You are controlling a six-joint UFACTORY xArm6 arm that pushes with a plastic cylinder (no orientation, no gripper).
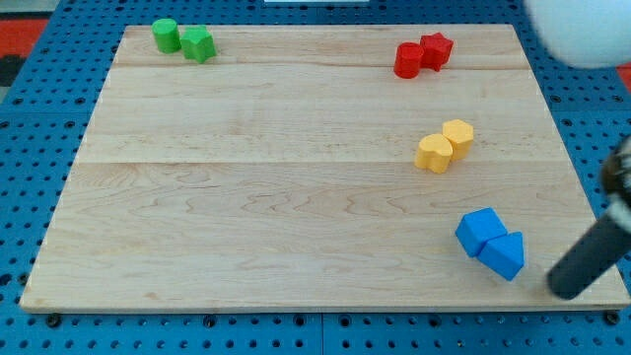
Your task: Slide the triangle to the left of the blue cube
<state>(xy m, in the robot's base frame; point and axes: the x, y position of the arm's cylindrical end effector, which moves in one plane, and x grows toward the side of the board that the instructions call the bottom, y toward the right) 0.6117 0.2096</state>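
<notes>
Tip (567, 288) at 3 o'clock of blue triangle (504, 255), which touches blue cube (480, 232), set for leftward push; no pincer shows on the rod.

On my screen the arm is showing as a straight, dark, nearly black rod (592, 258) with a matte, slightly blurred surface, and my tip (564, 290) is looking blunt and rounded at its very end. Above the rod a darker, thicker part (619, 177) is showing at the view's right edge, too blurred for me to make out screws or markings. A large, pale, rounded white body (582, 30) is filling the view's top right corner, out of focus.
</notes>
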